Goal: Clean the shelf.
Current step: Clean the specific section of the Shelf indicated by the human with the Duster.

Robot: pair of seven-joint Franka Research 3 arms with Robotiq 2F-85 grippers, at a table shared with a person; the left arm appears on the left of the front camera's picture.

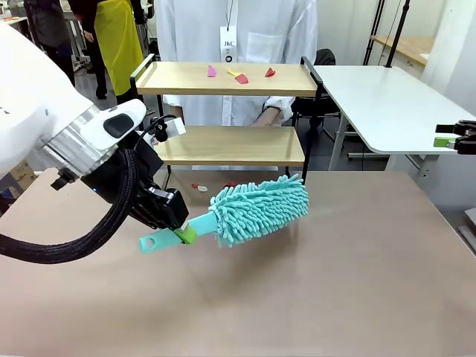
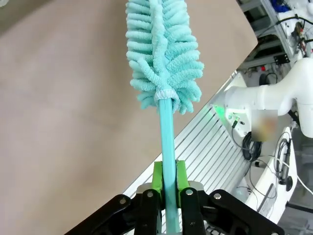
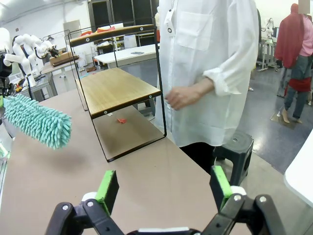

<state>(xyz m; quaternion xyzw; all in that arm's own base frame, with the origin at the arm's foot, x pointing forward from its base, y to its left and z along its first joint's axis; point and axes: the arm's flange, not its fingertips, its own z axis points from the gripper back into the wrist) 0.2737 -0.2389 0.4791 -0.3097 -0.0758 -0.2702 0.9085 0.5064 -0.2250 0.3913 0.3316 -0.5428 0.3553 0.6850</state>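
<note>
The shelf (image 1: 223, 145) stands at the table's far side, two wooden boards in a black frame; it also shows in the right wrist view as the shelf (image 3: 117, 88). Small pink, yellow and red scraps (image 1: 239, 75) lie on its top board. My left gripper (image 1: 182, 234) is shut on the handle of a teal fluffy duster (image 1: 260, 208), held well above the table in front of the shelf. In the left wrist view the green pads (image 2: 157, 178) clamp the duster's handle (image 2: 167, 142). My right gripper (image 3: 164, 188) hangs open and holds nothing, off to the right (image 1: 454, 139).
A person in a white shirt stands behind the shelf, one hand (image 1: 268, 115) near the lower board. Small scraps (image 1: 201, 187) lie on the brown table (image 1: 335, 282) under the shelf. A white side table (image 1: 387, 104) stands at the right.
</note>
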